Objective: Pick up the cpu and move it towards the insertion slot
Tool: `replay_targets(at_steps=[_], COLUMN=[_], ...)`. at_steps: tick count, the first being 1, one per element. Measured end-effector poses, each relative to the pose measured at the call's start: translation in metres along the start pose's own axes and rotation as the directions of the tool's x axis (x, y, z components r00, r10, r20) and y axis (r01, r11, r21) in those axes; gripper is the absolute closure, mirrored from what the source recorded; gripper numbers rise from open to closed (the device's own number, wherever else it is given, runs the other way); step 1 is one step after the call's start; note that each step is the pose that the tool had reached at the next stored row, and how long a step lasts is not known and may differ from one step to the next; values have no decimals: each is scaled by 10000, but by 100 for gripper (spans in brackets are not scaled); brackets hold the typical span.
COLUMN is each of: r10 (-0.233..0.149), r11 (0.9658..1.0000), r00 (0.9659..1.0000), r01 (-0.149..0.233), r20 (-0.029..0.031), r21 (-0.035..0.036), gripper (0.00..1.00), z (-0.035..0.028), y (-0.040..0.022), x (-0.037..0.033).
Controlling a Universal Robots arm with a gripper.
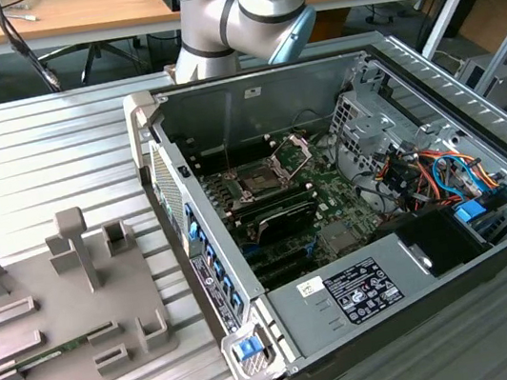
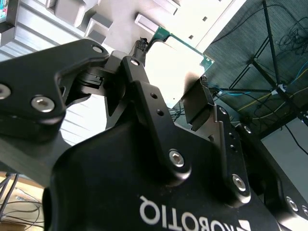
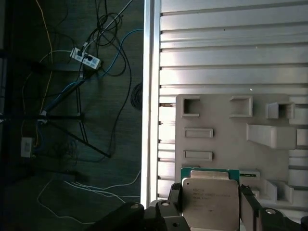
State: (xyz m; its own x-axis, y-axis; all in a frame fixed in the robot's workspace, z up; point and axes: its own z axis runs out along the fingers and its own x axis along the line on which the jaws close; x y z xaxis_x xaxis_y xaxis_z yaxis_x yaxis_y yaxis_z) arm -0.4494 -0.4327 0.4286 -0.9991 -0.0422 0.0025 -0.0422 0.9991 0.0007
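My gripper [image 3: 210, 198] is shut on the cpu [image 3: 210, 207], a flat square chip with a silvery top and a thin green rim. In both wrist views one black finger presses on each side of it. In the second wrist view the cpu [image 2: 174, 67] glares white between the fingertips [image 2: 140, 52] of the gripper [image 2: 171, 77]. It hangs well above the grey holder tray [image 3: 231, 144]. The insertion slot [image 1: 257, 183] lies inside the open computer case [image 1: 332, 197], its silver frame [image 1: 292, 151] hinged up. My arm [image 1: 243, 3] stands behind the case.
The grey holder tray [image 1: 60, 307] lies on the ribbed metal table at the exterior view's left, with a green memory stick [image 1: 44, 356] in it. Cables and drive bays [image 1: 445, 179] crowd the case's right side. Past the table edge, cables lie on the floor [image 3: 72, 96].
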Motion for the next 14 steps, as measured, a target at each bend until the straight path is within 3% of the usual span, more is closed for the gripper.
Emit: replay_targets(at_steps=[7,14], r10=[0,0], r11=[10000,10000], r00=[10000,10000], r01=[0,0], r20=[-3,0], r21=[2,0], gripper=[45,45], z=[-4,-2], y=[0,-2], x=[-3,-52])
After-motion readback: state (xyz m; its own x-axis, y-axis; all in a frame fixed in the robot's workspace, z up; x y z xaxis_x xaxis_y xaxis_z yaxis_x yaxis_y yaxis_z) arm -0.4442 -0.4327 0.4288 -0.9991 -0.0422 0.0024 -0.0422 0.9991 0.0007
